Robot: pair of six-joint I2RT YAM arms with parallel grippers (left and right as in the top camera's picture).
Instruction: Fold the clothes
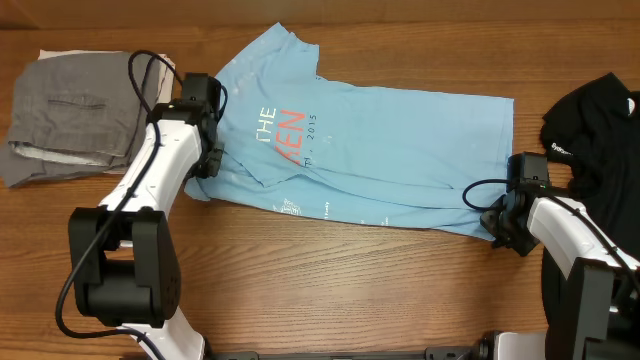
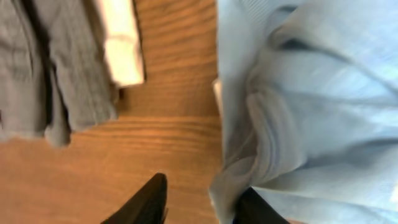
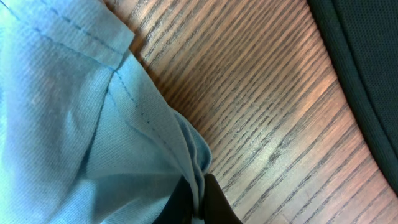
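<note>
Overhead: the light blue T-shirt (image 1: 380, 140) lies flat, left of the right tool (image 1: 500, 228), with a black garment (image 1: 590, 130) beyond it and grey trousers (image 1: 70, 110) far left. Left wrist: the left tool (image 2: 205, 186) is parted, straddling the shirt's edge, fingers partly cut off. Right wrist: the right tool clamps the hem.

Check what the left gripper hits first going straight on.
The left gripper would probably meet the shirt edge first; one finger may meet bare table between the shirt and grey trousers. Depth unclear.
</note>
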